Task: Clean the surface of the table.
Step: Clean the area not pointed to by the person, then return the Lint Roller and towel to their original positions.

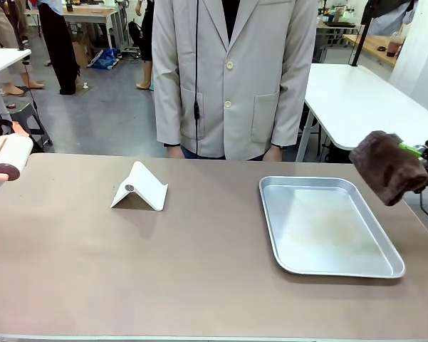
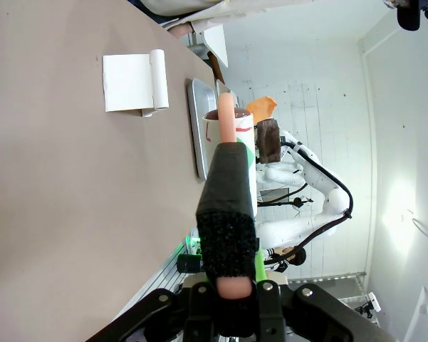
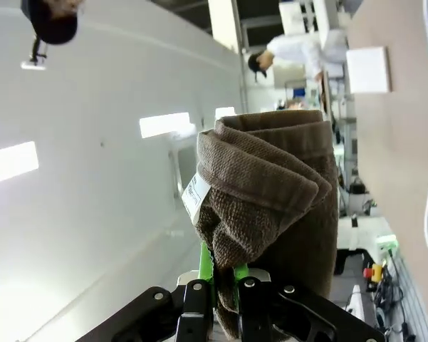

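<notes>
Front view, my count: one table (image 1: pixel 199 271), long axis left to right, lying below and inward of both pincers. One left gripper (image 2: pixel 229 160), clamped on one pink-handled roller (image 1: pixel 7 158), at the left edge, nearest the bare top. One right gripper (image 1: pixel 416 153), clamped on one folded brown towel (image 1: pixel 388 167), off the right edge beside one silver tray (image 1: pixel 299 185). One white folded stand (image 1: pixel 146 187) left of centre. One person (image 1: pixel 231 78) at the far side.

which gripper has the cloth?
The right gripper, shut on a folded dark-brown terry towel; the left gripper is shut on a pink-handled white roller instead.
</notes>
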You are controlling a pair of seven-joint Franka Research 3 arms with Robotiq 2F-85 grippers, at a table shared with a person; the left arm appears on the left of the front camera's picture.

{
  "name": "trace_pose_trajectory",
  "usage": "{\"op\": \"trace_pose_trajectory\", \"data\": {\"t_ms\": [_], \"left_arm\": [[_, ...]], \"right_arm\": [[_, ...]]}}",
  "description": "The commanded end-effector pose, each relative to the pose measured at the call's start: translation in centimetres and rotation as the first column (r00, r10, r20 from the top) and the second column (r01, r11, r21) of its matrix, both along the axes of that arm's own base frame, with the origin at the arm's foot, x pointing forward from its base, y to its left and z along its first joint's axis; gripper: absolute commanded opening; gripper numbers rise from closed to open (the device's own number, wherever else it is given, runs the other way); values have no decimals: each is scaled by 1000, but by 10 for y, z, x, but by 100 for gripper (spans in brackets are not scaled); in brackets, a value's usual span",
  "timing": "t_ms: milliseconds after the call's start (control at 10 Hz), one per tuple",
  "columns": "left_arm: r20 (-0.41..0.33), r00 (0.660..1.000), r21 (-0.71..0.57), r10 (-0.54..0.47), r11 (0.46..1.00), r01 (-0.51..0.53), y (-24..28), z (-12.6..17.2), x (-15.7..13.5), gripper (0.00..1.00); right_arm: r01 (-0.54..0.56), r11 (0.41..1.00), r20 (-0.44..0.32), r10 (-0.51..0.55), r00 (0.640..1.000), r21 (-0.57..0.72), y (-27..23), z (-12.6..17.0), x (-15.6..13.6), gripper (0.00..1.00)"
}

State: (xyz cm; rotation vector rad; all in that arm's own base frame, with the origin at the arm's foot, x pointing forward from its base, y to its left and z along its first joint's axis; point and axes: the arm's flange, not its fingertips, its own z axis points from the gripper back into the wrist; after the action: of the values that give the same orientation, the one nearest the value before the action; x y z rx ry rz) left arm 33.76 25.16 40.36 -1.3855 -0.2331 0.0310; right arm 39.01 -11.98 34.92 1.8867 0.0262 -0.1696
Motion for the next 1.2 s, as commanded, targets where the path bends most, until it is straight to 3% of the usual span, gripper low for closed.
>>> {"op": "trace_pose_trajectory", "data": {"t_ms": [0,100,1100], "left_arm": [[15,1000,-12,9,1000,-9,-2,3,0,0],[15,1000,-12,9,1000,-9,-2,3,0,0],[15,1000,-12,9,1000,-9,-2,3,0,0]], "right_arm": [[52,998,-9,-52,999,-41,0,-1,6,12],[0,1000,0,0,1000,0,0,0,0,12],[0,1000,0,0,1000,0,0,0,0,12]]}}
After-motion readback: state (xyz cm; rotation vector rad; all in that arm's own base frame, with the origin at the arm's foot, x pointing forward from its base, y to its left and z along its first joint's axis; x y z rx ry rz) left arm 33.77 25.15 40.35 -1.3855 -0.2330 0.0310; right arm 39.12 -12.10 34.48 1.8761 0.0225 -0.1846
